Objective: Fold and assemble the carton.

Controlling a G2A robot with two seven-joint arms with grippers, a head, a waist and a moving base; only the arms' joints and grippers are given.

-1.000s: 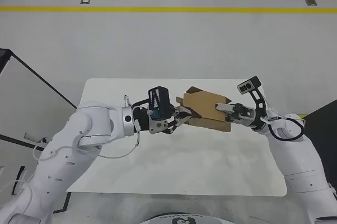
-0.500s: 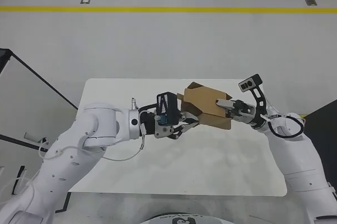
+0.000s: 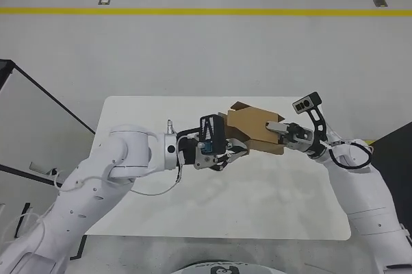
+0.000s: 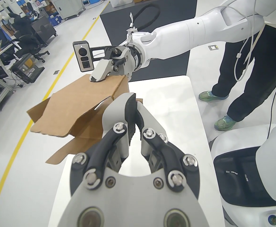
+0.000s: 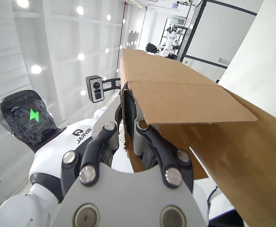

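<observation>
A brown carton (image 3: 254, 123) is held above the white table (image 3: 192, 205), partly opened with its flaps hanging loose. My right gripper (image 3: 273, 129) is shut on the carton's top wall at its right end; in the right wrist view the cardboard edge (image 5: 187, 100) runs between the fingers (image 5: 141, 128). My left gripper (image 3: 239, 147) is shut with nothing in it, just below and left of the carton. In the left wrist view its fingertips (image 4: 130, 105) sit right against a lower flap of the carton (image 4: 81, 100), with the right gripper (image 4: 97, 77) clamped on the far edge.
A black cabinet (image 3: 404, 144) stands past the table's right edge and a black-framed panel (image 3: 14, 103) to the left. The near half of the table (image 4: 175, 109) is bare white surface.
My left gripper has moved right, up to the carton's lower flaps. The carton has shifted slightly to the right in the right gripper's hold.
</observation>
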